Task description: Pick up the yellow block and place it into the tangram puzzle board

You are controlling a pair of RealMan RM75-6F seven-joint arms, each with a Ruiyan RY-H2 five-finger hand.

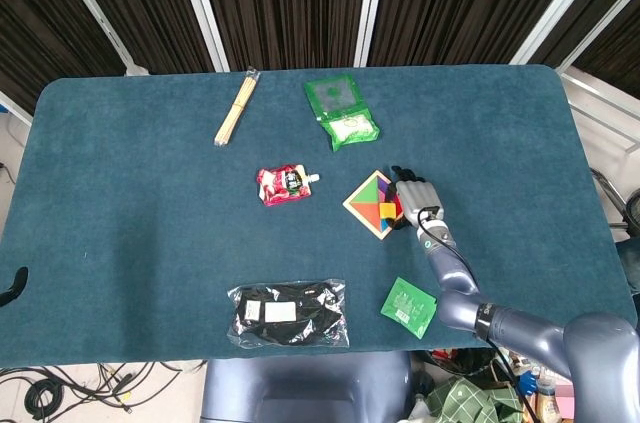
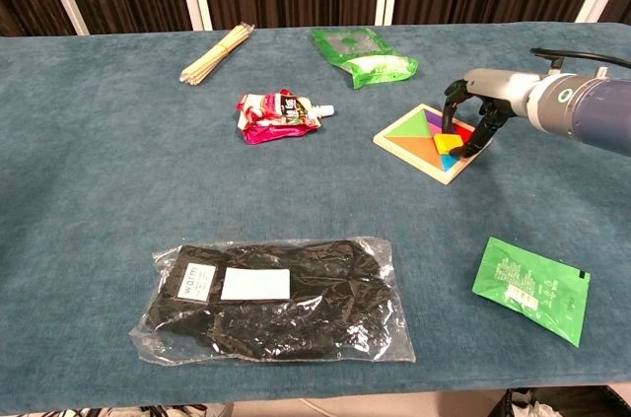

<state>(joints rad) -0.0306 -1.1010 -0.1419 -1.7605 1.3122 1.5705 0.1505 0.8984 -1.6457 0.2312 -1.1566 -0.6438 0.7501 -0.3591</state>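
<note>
The right hand (image 2: pixel 471 113) has its fingers curled down around the yellow block (image 2: pixel 449 142), which sits on the right side of the tangram puzzle board (image 2: pixel 419 141) (can't tell if it's fully seated).

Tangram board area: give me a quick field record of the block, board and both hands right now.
yellow block: on the tangram board, at its right side, seated or not unclear
right robot hand: over the board's right edge, fingers down around the block; contact unclear
left robot hand: at the far left edge of view, away from the board
nearest other item: green packet, on the cloth, apart from the board
</note>
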